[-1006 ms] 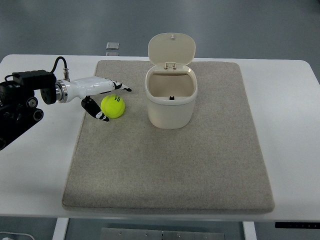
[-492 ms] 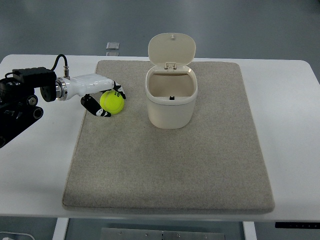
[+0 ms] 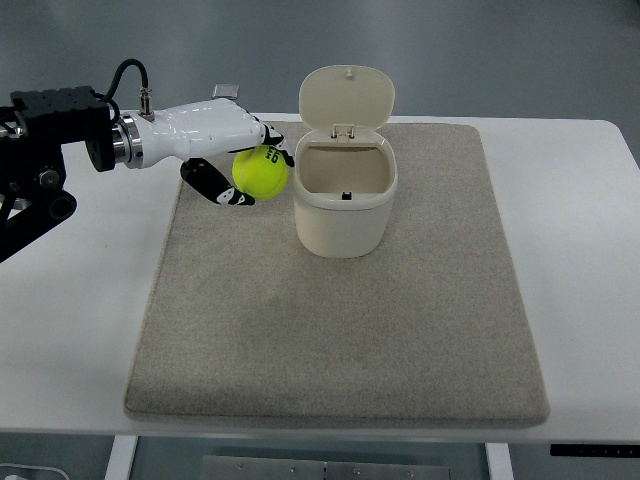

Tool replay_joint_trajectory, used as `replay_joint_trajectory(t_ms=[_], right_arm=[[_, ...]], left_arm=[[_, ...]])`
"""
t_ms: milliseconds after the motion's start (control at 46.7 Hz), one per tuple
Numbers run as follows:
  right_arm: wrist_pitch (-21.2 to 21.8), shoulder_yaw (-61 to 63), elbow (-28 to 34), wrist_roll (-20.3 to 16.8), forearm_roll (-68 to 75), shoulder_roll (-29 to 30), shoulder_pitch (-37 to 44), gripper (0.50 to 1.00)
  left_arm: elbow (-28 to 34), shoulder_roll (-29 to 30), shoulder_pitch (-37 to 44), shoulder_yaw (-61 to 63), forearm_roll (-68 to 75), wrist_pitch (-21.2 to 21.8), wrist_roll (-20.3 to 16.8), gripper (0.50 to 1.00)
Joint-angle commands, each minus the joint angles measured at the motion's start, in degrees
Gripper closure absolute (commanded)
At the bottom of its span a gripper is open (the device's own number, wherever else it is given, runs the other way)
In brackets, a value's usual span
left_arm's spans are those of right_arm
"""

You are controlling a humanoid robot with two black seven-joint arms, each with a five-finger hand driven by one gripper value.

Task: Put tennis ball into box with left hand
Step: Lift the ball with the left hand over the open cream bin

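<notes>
The tennis ball (image 3: 261,170) hides some robot hand (image 3: 225,145) fingers; its print looks illegible.

1. A white surface (image 3: 580,260) fills most of the view.
2. A grey mat (image 3: 340,330) lies on it.
3. Behind it, the floor (image 3: 500,50) is dull blue-grey, evenly lit.

White table (image 3: 580,260), grey mat (image 3: 330,330) on it, small clear object (image 3: 226,91) at far edge

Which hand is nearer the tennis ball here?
Left. The left hand is closed around the tennis ball, holding it beside the open box. The right hand is out of view.
</notes>
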Motion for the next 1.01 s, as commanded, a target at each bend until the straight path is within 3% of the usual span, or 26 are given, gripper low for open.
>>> replay_joint_trajectory(t_ms=[0,278,514,771,792,856,985], right_arm=[[-0.07,0.0,0.0,-0.01,0.0,0.0,0.0,0.562],[0.02,0.0,0.0,-0.01,0.0,0.0,0.0,0.562],[0.02,0.0,0.0,-0.01,0.0,0.0,0.0,0.562],[-0.07,0.0,0.0,-0.01,0.0,0.0,0.0,0.56],[-0.07,0.0,0.0,-0.01,0.0,0.0,0.0,0.562],[0.02,0.0,0.0,-0.01,0.0,0.0,0.0,0.562],[0.02,0.0,0.0,-0.01,0.0,0.0,0.0,0.562]], left_arm=[[-2.33,0.75,-1.77,0.0,0.44,0.01,-1.3,1.0],[-3.3,-0.04,-6.69,-0.09,6.76,0.53,-3.85,1.0],[1.62,-8.56,-6.52,0.53,20.56,2.2,-3.77,1.0],[3.21,-12.7,-5.9,0.53,21.18,3.34,-3.59,1.0],[3.38,-12.7,-5.9,0.53,21.18,3.69,-3.59,0.975],[3.82,-12.78,-5.82,0.61,21.09,4.49,-3.59,0.774],[3.91,-13.05,-5.03,0.61,20.56,4.84,-3.59,0.624]])
